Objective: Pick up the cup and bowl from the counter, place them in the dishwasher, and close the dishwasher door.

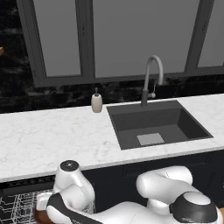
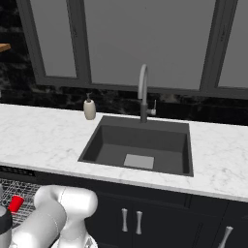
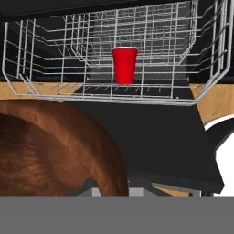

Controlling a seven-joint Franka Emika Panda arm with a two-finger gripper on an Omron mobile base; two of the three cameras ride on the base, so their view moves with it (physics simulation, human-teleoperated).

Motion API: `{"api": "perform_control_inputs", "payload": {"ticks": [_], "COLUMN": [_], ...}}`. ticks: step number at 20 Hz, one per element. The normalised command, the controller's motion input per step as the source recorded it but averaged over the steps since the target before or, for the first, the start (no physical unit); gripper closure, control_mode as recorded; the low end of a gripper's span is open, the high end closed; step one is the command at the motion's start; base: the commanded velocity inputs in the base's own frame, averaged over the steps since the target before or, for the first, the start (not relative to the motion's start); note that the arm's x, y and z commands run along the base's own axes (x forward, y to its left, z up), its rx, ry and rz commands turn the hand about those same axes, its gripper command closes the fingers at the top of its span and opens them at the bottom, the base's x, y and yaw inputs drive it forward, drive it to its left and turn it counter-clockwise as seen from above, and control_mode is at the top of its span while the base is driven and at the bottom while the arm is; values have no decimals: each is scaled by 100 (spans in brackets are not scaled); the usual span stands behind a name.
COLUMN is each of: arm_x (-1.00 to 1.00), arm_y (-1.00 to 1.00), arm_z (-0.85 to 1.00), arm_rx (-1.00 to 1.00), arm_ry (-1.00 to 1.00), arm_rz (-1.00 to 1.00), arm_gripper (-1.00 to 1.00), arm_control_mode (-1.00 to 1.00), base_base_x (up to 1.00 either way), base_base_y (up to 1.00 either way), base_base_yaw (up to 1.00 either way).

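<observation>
Red plastic is showing inside the dishwasher (image 3: 137, 27): the cup (image 3: 124, 65) is lying on its side on the white wire rack (image 3: 55, 91), near the middle of the basket as the hand view is presenting it. In the right base view the cup (image 2: 16, 203) is appearing at the lower left, on the rack (image 2: 19, 190) that is projecting out below the counter (image 2: 43, 140). The dishwasher door (image 3: 155, 146) is lying open and flat beneath the rack, its black inner face extending toward the camera.

The bowl (image 3: 50, 151), dark brown and wood-grained, is occupying the lower left of the hand view, very close to the lens and well short of the rack. In the left base view a brown sliver of the bowl (image 1: 40, 216) is showing at the bottom edge, just beside the wrist of the arm (image 1: 72, 192), above the rack (image 1: 15, 208).

The gripper itself is being hidden by the bowl and the arm; its fingertips are not distinguishable, so I cannot tell how far it is open or whether it is gripping the bowl.

On the counter, the dark sink (image 1: 155, 124) is sitting inset with a grey faucet (image 1: 151, 76) behind it, and a beige soap dispenser (image 1: 96, 101) is standing just left of the sink against the black backsplash. Dark cabinets (image 2: 140, 218) with silver handles are running below the counter to the right of the dishwasher.
</observation>
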Motion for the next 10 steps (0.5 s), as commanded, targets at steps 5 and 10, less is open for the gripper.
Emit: {"api": "perform_control_inputs", "payload": {"ticks": [5,10], "arm_x": [0,6], "arm_y": [29,16], "arm_z": [0,0], "arm_rx": [0,-1], "arm_ry": [-2,0], "arm_rz": [-22,-16], "arm_gripper": [100,100], "arm_control_mode": [-100,-100], "base_base_x": [0,0], "base_base_y": [0,0], "base_base_yaw": [0,0]}}
